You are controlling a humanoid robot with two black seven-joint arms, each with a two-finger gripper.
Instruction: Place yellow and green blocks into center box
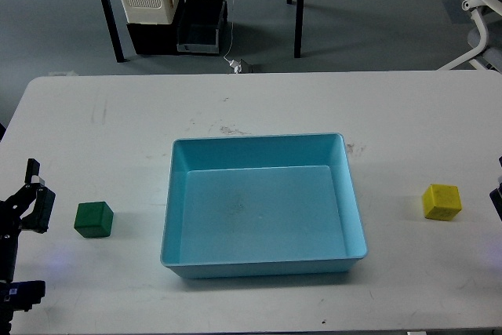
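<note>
While the left gripper [33, 194] is held open beside the green block [94, 220], the block could be bumped away; the right gripper is hardly seen, so its state cannot be told.

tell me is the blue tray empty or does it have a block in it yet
Empty. The blue tray shows only bare floor; the green block sits on the table to its left, the yellow block to its right.
</note>
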